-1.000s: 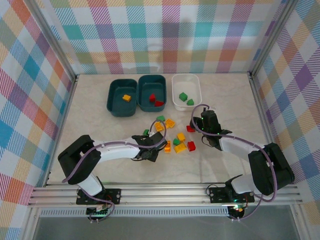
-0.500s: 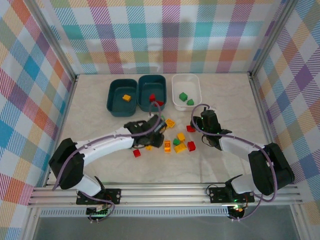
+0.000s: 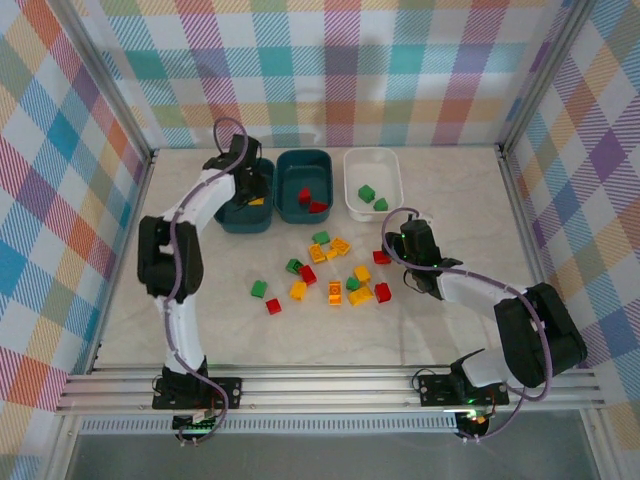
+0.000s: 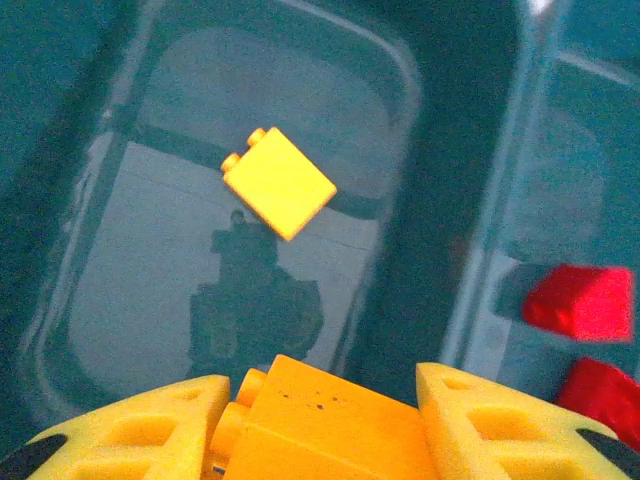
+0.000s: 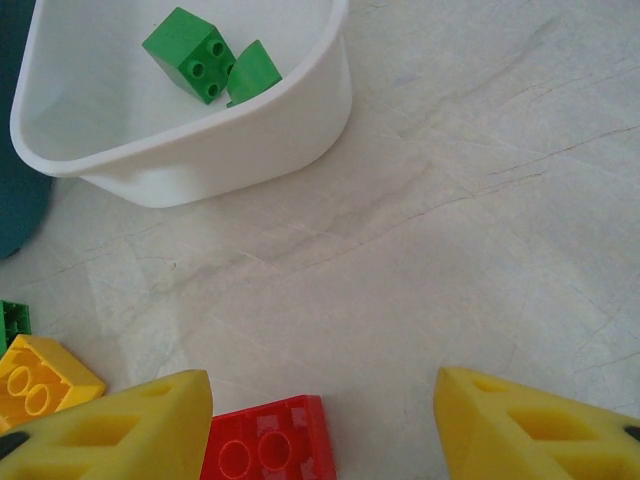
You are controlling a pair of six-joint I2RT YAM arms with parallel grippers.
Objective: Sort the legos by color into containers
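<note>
Orange lego (image 4: 330, 440) clamped in left gripper (image 4: 320, 385) above left teal bin (image 4: 70, 230); right gripper (image 5: 320, 390) jaws apart over red lego (image 5: 265, 447) on table (image 5: 480, 200).

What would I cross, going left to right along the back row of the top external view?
First a dark teal rounded plastic bin, with the left gripper above it holding a yellow-orange brick → second dark teal plastic bin with two red bricks → white plastic bin with two green bricks.
</note>
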